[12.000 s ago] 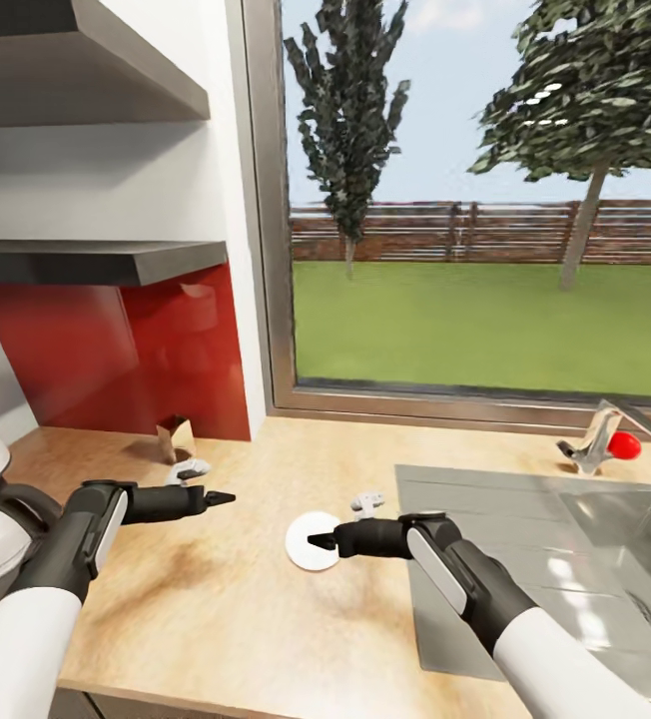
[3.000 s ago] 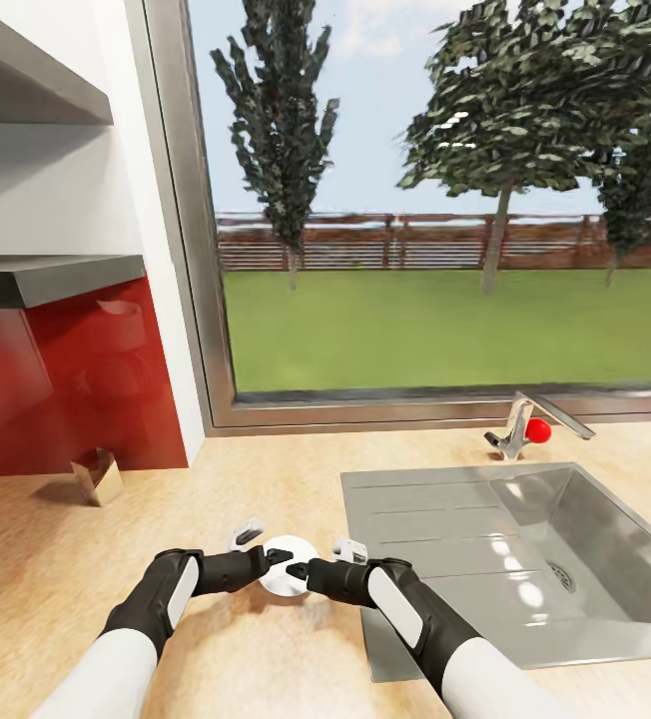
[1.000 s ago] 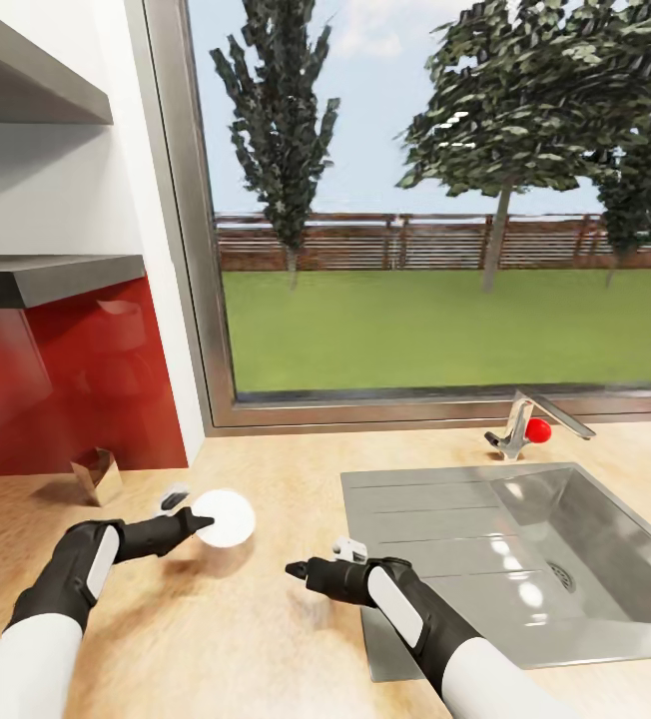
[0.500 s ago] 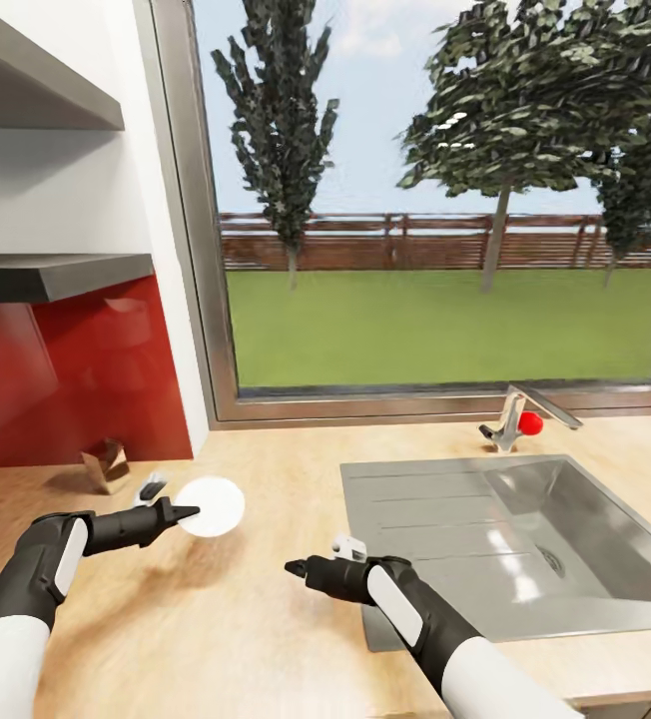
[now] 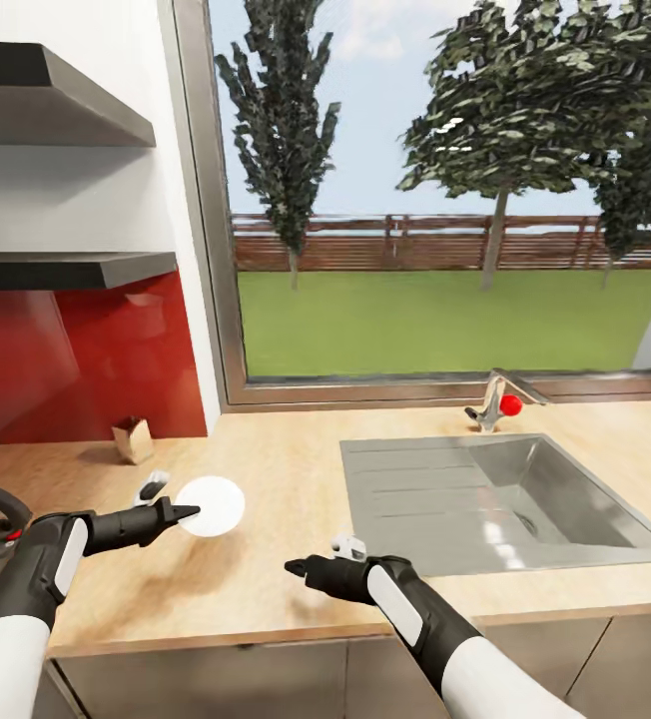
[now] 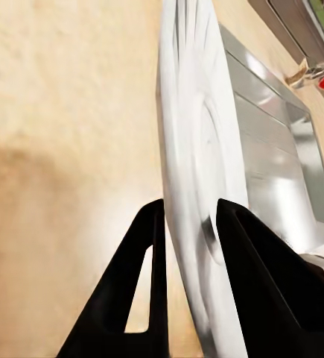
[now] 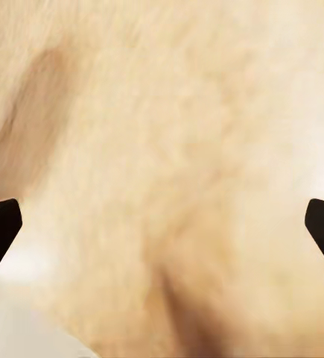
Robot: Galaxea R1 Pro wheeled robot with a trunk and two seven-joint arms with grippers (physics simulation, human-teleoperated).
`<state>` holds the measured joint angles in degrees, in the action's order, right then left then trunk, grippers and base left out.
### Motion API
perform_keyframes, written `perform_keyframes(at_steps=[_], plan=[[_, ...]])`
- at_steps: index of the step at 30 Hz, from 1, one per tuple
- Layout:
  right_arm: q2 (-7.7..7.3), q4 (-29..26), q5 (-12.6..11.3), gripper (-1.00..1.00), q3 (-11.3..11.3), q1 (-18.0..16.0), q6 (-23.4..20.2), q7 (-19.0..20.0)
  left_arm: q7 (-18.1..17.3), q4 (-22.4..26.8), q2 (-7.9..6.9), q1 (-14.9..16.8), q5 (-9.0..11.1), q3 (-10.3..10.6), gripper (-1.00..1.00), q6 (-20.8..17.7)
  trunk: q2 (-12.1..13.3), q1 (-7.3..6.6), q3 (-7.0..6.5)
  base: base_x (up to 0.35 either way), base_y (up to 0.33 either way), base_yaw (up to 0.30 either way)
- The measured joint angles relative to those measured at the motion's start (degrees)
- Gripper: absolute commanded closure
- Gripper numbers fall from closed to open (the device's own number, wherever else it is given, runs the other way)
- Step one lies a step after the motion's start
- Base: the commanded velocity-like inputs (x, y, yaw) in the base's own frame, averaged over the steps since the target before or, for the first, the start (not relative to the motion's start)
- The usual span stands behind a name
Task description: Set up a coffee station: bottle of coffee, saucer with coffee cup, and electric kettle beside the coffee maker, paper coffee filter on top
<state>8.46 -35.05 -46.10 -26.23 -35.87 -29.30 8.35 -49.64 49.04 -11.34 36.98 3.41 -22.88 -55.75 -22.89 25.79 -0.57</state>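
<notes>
left tool (image 5: 188, 513) gripping saucer (image 5: 216, 505) rim

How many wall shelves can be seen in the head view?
2: an upper shelf and a lower shelf under it, both left of the window. More may be outside the picture.

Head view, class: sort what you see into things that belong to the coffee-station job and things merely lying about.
Belongs to the job:
saucer, gripped by the left pincer
kitchen countertop
kitchen shelf

Lying about:
sink
tap
small brown box
</notes>
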Motion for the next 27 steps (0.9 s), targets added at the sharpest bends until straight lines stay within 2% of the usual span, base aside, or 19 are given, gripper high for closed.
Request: perform_keyframes(at_steps=[20,27], plan=[[0.05,0.1,0.2,-1.00,-0.1,0.0,-0.2,-0.1,0.0,0.0,0.09,0.0,0.0,0.1,1.00,0.1,0.0,0.00,-1.63,-0.331,0.000,0.082],[0.12,0.1,0.2,-1.00,-0.2,0.0,-0.2,0.0,0.0,-0.1,0.09,0.0,0.0,0.1,1.00,0.3,0.0,-0.03,-2.23,-0.160,0.000,0.071]])
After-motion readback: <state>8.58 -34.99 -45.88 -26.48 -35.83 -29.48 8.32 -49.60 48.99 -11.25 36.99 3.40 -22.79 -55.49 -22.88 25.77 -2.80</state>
